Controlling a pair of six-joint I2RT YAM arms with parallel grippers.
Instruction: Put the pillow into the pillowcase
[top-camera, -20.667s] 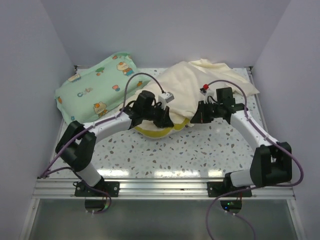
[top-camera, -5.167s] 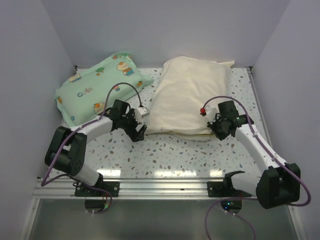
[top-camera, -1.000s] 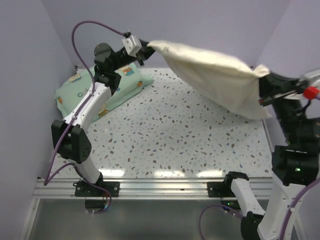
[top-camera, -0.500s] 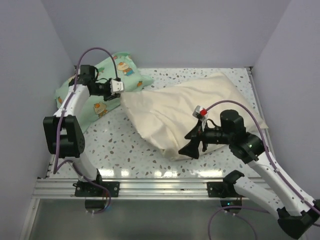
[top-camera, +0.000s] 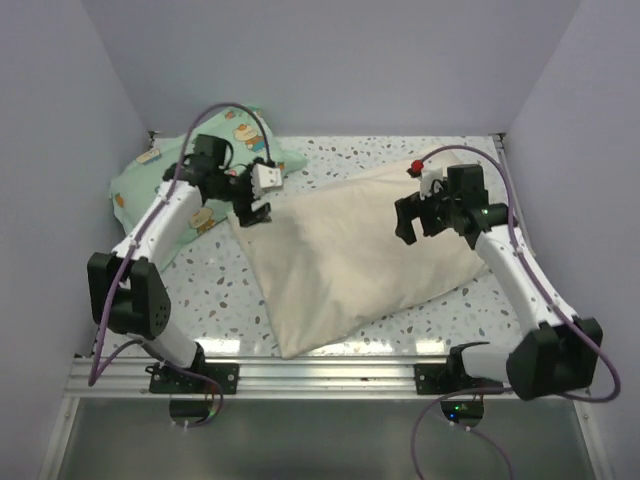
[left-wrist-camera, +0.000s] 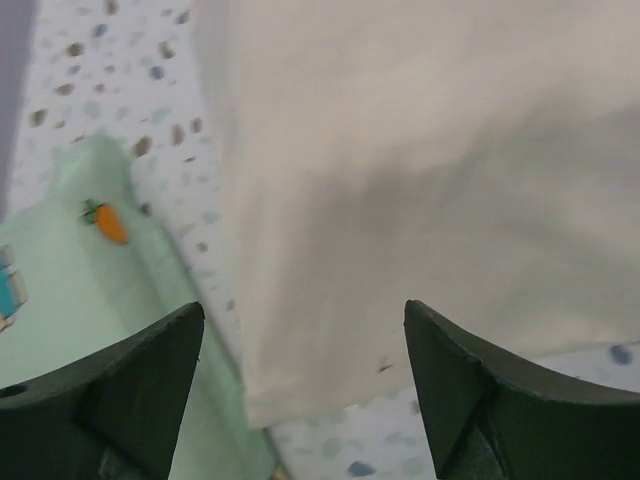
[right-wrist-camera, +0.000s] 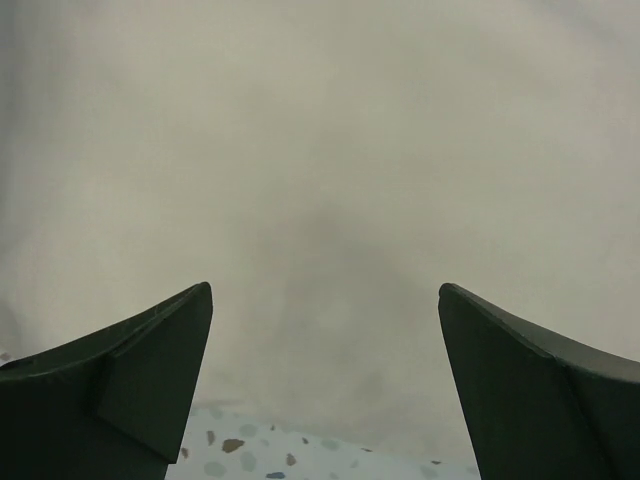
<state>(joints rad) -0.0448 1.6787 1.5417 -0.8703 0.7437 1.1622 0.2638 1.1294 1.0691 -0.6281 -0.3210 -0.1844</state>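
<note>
Overhead: I can see the pillow at the far left. The pillowcase (top-camera: 350, 260) lies flat and slantwise on the counter (top-camera: 340, 160), with the pillow outside it. Left tool (top-camera: 250, 213) is spread wide and empty at the case's far-left corner, just beside the green pillow (top-camera: 150, 185). Right tool (top-camera: 404, 225) is wide too, gripping nothing, over the case's right half. The case's near corner comes close to the front rail (top-camera: 320, 372); bare counter shows behind it and front-left.

Left wrist: blurry, with the case's edge between my fingers.

Right wrist: the case fills nearly everything, with a strip of counter below.
</note>
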